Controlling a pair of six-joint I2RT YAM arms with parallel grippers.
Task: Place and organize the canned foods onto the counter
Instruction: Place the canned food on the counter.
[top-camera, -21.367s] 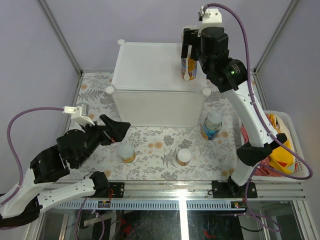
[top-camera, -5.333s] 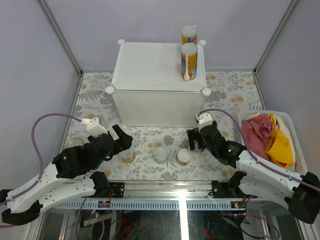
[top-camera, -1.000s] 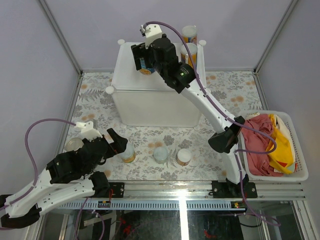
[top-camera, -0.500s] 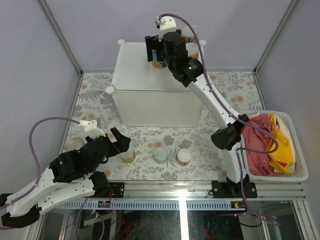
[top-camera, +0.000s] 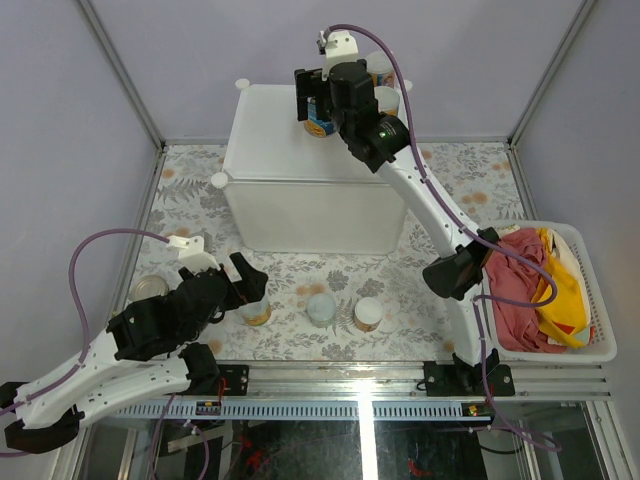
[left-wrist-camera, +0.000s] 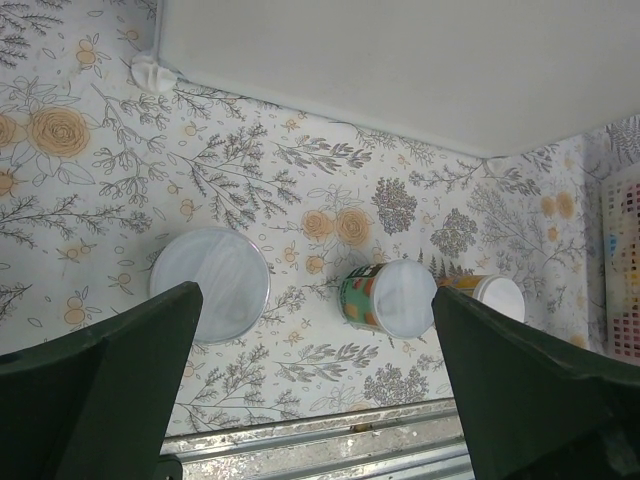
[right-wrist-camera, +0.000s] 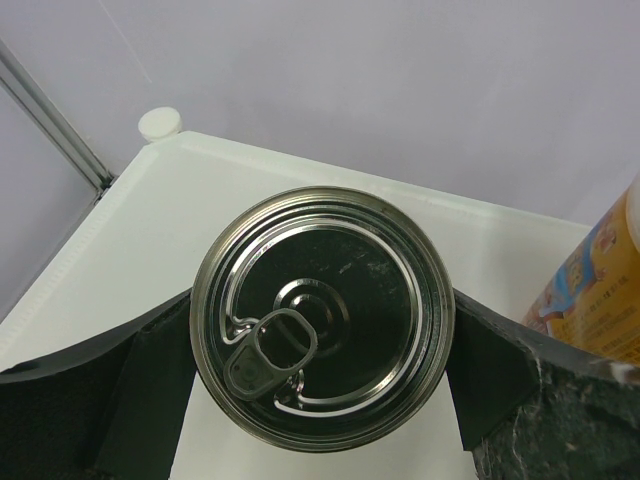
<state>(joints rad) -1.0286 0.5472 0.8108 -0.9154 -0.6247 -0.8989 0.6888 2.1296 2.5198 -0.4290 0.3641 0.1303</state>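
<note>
My right gripper (top-camera: 318, 108) is shut on the blue-labelled tin (top-camera: 320, 125) over the back middle of the white counter (top-camera: 270, 140). In the right wrist view the fingers (right-wrist-camera: 150, 390) press both sides of its pull-tab top (right-wrist-camera: 322, 315). Two tall yellow-orange cans (top-camera: 384, 102) stand at the counter's back right corner. My left gripper (top-camera: 248, 285) is open and empty above the table by a short orange can (top-camera: 257, 312). The left wrist view shows that can's pale lid (left-wrist-camera: 210, 283), a green can (left-wrist-camera: 390, 298) and another orange can (left-wrist-camera: 490, 293).
A metal-topped can (top-camera: 150, 290) stands at the table's left, behind my left arm. A white slatted basket (top-camera: 600, 345) of red and yellow cloth sits at the right. The counter has round corner knobs (right-wrist-camera: 159, 124). A metal rail (top-camera: 350, 380) runs along the near edge.
My right gripper has carried the blue-labelled tin to the right and back along the counter top, towards the tall cans. My left gripper has shifted slightly right, still open.
</note>
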